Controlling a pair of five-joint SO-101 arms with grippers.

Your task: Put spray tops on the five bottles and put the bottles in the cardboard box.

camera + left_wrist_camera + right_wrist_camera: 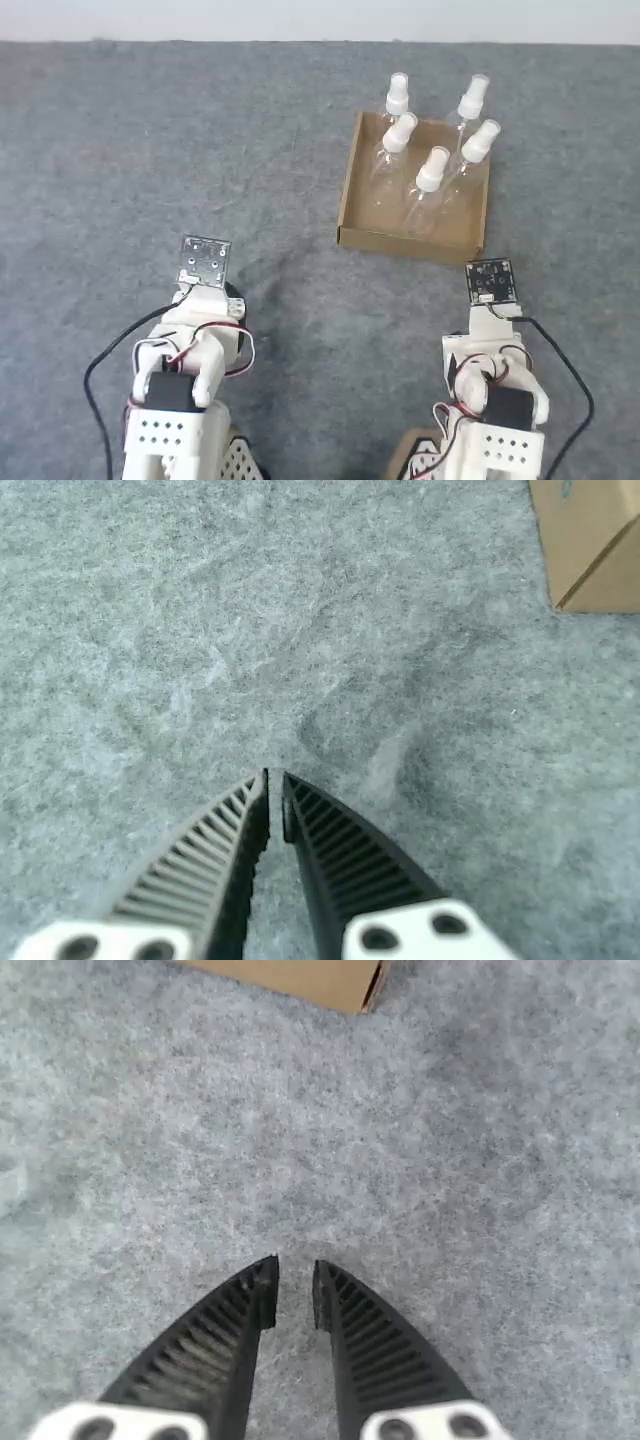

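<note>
Cardboard box (348, 185) sat ahead of both arms: just ahead of the right gripper (295, 1265), ahead and off to the right of the left gripper (275, 777). Five bottles (400, 150) stood upright in it, each with a white spray top (432, 170). Left gripper's jaws were closed, tips nearly touching, holding nothing. Right gripper's jaws were almost closed with a thin slit, also empty. Grey carpet (150, 150) lay under both.
</note>
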